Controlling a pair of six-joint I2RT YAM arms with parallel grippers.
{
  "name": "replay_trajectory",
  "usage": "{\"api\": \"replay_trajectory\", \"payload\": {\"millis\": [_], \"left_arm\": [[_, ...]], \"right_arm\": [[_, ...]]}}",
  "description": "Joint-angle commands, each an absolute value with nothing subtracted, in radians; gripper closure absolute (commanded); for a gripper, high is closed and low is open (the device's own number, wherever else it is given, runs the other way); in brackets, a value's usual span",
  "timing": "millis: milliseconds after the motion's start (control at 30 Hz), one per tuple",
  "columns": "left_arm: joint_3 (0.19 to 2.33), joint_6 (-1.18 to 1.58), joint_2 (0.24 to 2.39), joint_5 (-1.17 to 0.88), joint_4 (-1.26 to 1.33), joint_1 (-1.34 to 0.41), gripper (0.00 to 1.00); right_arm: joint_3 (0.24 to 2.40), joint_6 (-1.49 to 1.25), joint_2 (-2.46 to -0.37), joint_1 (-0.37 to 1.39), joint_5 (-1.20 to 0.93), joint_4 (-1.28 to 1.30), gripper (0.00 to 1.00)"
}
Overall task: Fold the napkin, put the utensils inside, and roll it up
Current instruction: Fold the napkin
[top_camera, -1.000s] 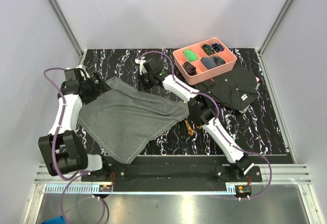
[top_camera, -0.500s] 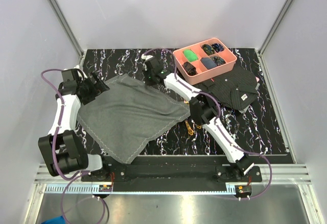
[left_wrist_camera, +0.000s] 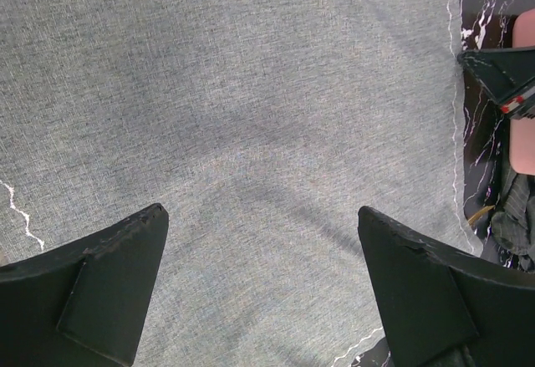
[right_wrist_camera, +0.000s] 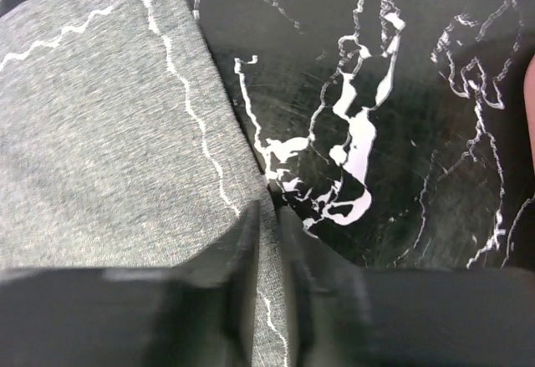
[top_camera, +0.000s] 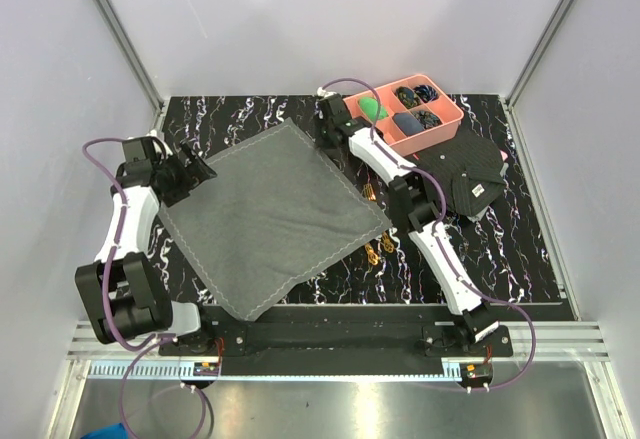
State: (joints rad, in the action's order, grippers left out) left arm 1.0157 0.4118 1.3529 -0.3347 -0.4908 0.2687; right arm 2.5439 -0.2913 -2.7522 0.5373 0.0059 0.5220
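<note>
Now that the napkin (top_camera: 270,214) is pulled out flat, one corner beside the pink tray (top_camera: 430,137), I can fold it. My right pincer (right_wrist_camera: 267,212) is letting go of that corner; my left pincer (left_wrist_camera: 261,211) stands wide apart.

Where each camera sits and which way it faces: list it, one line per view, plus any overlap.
Top external: above and behind the bases, looking down on the table, the napkin and both arms.
Left wrist: on the left arm, looking down across the napkin; the left gripper, open, frames the bottom.
Right wrist: on the right arm, looking down at the napkin's edge; the right gripper is letting go of it.
Shared: all show the napkin.
</note>
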Motion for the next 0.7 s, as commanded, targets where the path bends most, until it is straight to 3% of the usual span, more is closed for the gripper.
{"api": "replay_trajectory", "payload": {"millis": [0,33,133,167,333,467,667], "left_arm": [[1.002,0.400,1.330,-0.325,-0.445,0.210,0.01],[1.002,0.396,1.327,-0.299,-0.445,0.190,0.01],[0.989,0.385,1.316,-0.273,-0.434,0.095,0.01],[0.986,0.384,1.313,-0.267,-0.434,0.072,0.01],[0.959,0.449,1.281,-0.166,-0.371,-0.148,0.01],[0.960,0.483,1.295,-0.039,-0.260,-0.424,0.02],[1.187,0.407,1.610,0.098,-0.232,-0.754,0.16]], "right_arm": [[2.611,-0.243,-2.734,0.545,-0.124,0.541,0.64],[2.609,-0.235,-2.724,0.542,-0.138,0.541,0.45],[2.571,-0.224,-2.639,0.542,-0.190,0.541,0.23],[2.554,-0.222,-2.610,0.543,-0.216,0.540,0.20],[2.384,-0.236,-2.354,0.540,-0.181,0.541,0.12],[2.133,-0.288,-2.116,0.477,-0.098,0.540,0.10],[1.736,-0.350,-1.797,0.281,-0.084,0.517,0.11]]}}
